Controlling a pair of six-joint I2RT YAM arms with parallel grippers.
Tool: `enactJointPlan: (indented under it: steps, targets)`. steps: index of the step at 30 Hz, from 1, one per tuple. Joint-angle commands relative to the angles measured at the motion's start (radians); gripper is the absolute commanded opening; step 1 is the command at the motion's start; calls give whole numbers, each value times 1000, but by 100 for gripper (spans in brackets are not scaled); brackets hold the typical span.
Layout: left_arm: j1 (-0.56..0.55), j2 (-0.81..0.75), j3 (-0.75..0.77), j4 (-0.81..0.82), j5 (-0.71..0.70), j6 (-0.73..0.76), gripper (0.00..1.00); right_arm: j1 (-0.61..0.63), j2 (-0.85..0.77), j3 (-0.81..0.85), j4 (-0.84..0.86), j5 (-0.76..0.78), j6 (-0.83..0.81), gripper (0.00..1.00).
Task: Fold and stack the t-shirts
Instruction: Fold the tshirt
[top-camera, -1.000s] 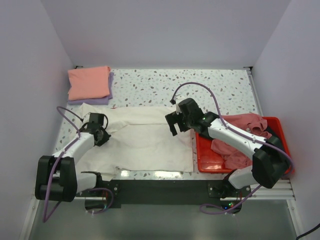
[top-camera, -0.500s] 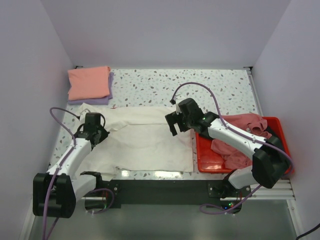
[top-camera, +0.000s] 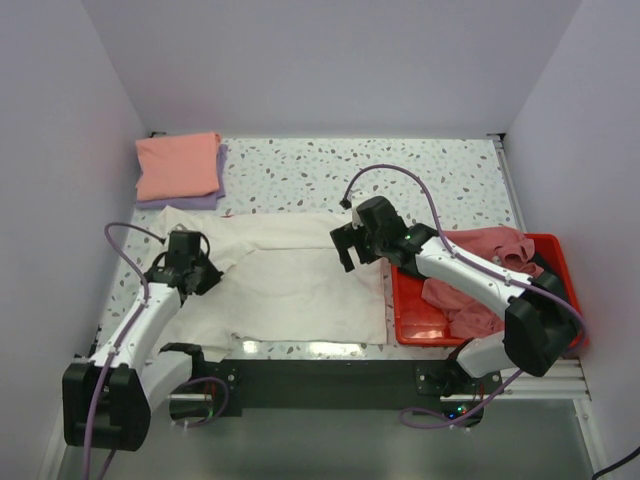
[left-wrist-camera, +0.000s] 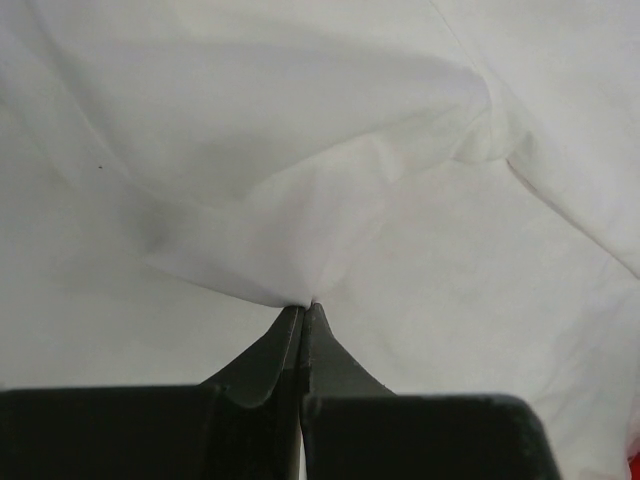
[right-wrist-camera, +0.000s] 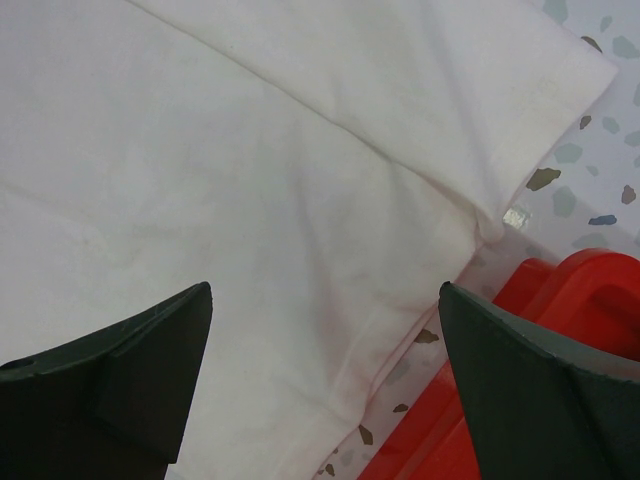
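A large cream-white t-shirt (top-camera: 290, 280) lies spread on the table between the arms. My left gripper (top-camera: 200, 277) is shut on a fold of its left side, and the pinched cloth (left-wrist-camera: 290, 250) rises in a peak at the fingertips. My right gripper (top-camera: 347, 252) hovers open above the shirt's right part (right-wrist-camera: 300, 200), near its right edge. A salmon-pink tee (top-camera: 178, 165) lies folded on a lavender tee (top-camera: 205, 200) at the back left. A dusty rose tee (top-camera: 480, 275) lies crumpled in the red tray (top-camera: 415, 320).
The red tray stands at the right, close to the cream shirt's right edge; its corner shows in the right wrist view (right-wrist-camera: 590, 300). White walls enclose the speckled table (top-camera: 420, 170) on three sides.
My left gripper has shifted a little toward the near edge, still pinching the cream shirt's left side. The right arm has not moved.
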Motion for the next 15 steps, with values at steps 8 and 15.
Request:
enactJointPlan:
  steps: [8, 15]
  targets:
    - [-18, -103, 28, -118, 98, -27, 0, -4, 7, 0, 2, -4, 1, 99]
    - [-32, -106, 8, -90, 116, -52, 0, -3, -2, -3, 1, -11, 3, 99]
